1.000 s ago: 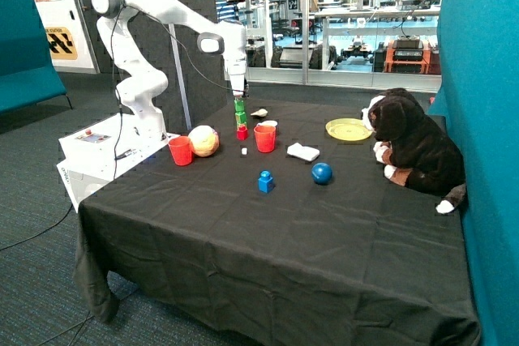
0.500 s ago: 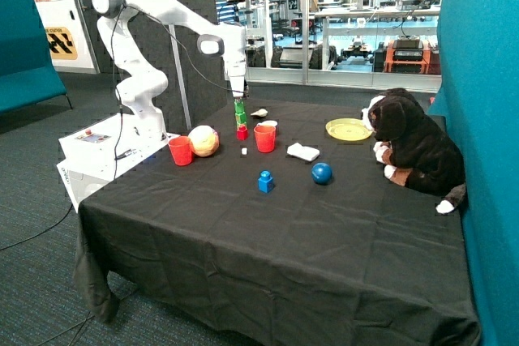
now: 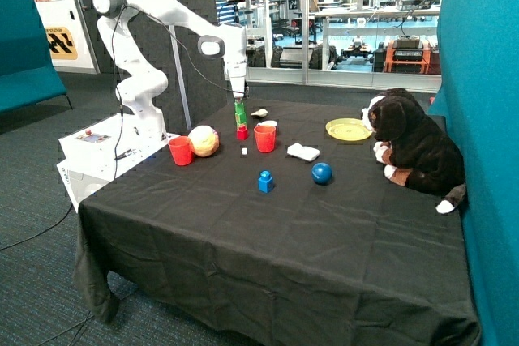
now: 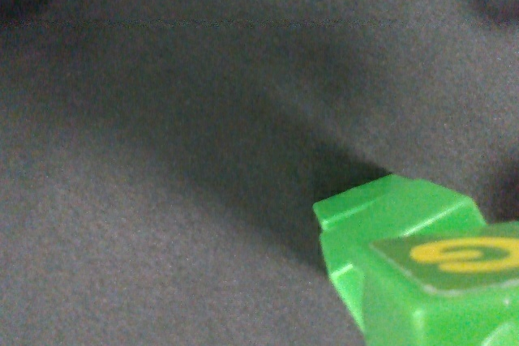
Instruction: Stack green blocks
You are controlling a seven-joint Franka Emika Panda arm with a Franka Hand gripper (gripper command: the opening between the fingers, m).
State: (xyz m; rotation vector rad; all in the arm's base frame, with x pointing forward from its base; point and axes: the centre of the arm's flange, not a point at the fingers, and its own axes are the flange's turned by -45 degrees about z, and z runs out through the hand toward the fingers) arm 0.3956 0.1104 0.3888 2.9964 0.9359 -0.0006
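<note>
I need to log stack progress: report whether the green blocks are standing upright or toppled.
Upright. The green blocks form a vertical column behind the small red block, directly beneath the gripper, beside a red cup.

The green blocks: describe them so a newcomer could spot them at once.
Follow the white robot arm down to its pincer. Directly under it stands a thin green column, the green blocks, behind a small red block beside a red cup. Nothing else on the table is green.
</note>
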